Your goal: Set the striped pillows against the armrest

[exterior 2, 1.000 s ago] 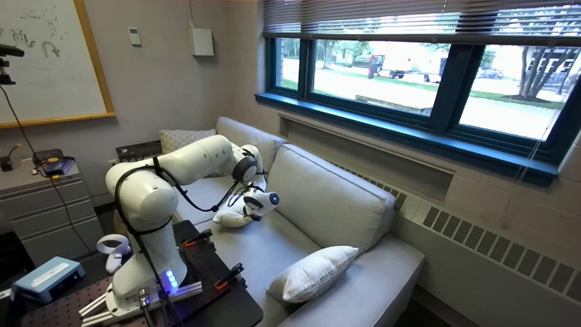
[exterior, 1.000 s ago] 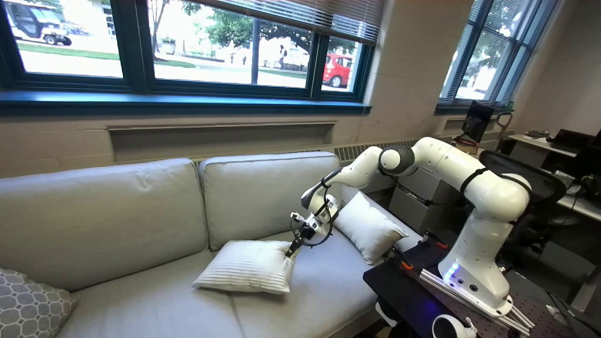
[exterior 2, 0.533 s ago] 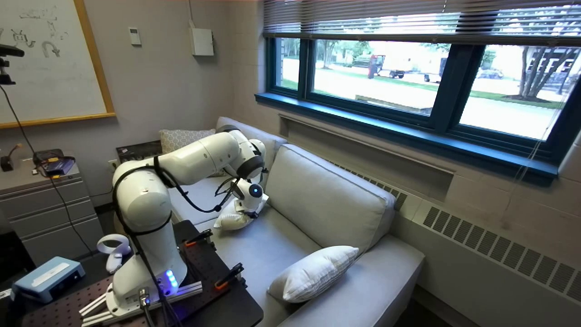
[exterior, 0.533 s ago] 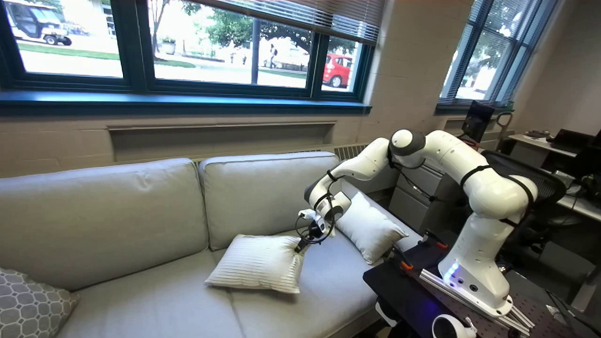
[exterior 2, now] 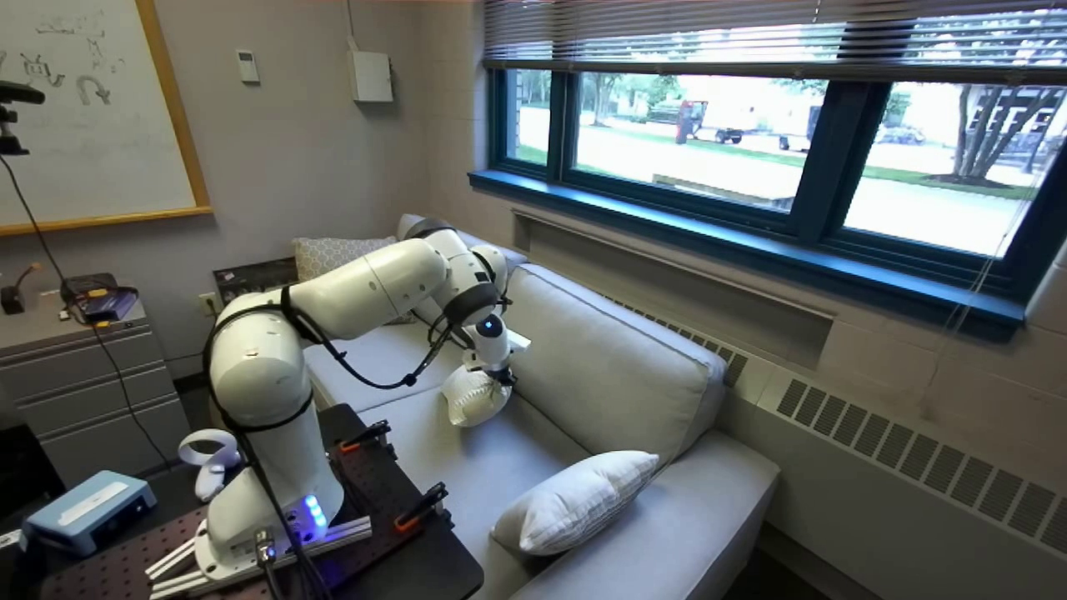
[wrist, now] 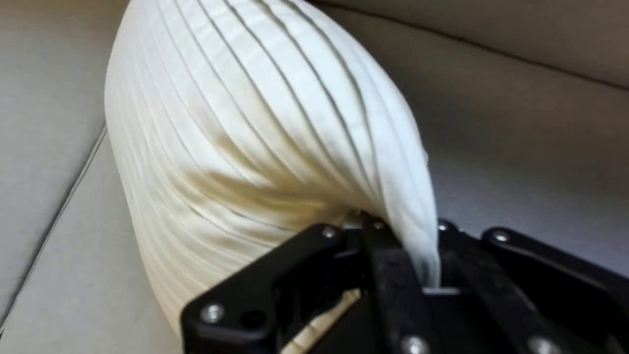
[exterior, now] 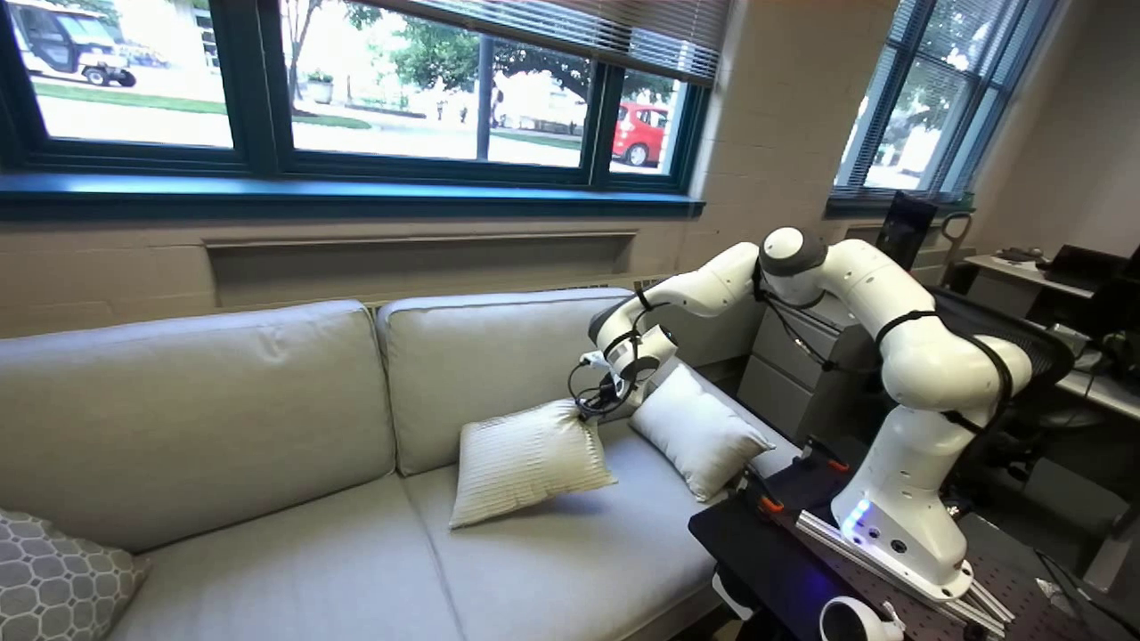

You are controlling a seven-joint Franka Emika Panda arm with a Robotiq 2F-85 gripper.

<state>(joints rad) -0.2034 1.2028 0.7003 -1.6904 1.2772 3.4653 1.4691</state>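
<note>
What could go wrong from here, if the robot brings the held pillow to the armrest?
The gripper pinches only an edge of the held pillow, so the cloth might slip out.
The held pillow is tilted, its lower end at or near the seat, so it may drag and twist.
The other pillow sits beside the armrest, so it could get bumped on the way in.
</note>
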